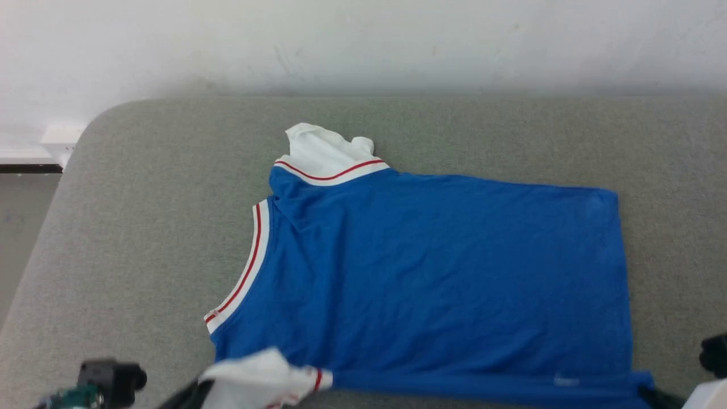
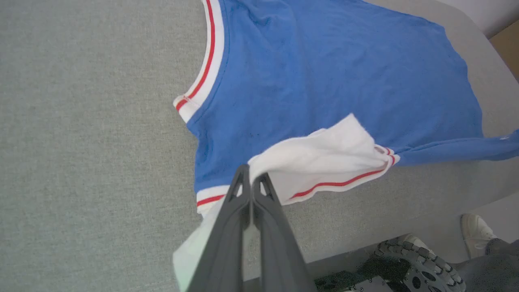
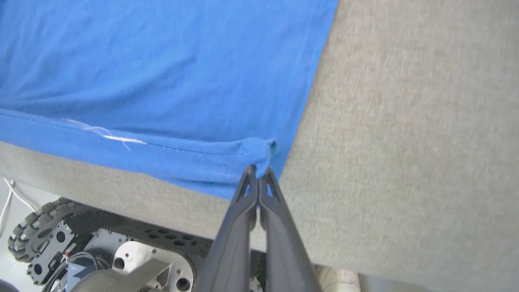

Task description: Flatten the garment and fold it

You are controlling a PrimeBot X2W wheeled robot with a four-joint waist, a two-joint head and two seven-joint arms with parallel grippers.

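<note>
The T-shirt (image 1: 443,272) lies spread on the gray padded table (image 1: 142,227), in the middle and right part of the head view. Its neck band is toward the left of the frame and its bottom hem toward the right. The upper sleeve (image 1: 324,150), white, sticks out at the top edge of the shirt. The lower sleeve (image 2: 324,156) is folded over the blue cloth. The left gripper (image 2: 251,178) is clamped on this sleeve, its fingers pressed together on the white cloth. The right gripper (image 3: 258,172) is closed on the lower right hem corner, where the blue cloth bunches. The bottom edge of the shirt seems a little raised from the table, but the view there is cut off. A pale shoe (image 2: 476,233) stands on the floor.
</note>
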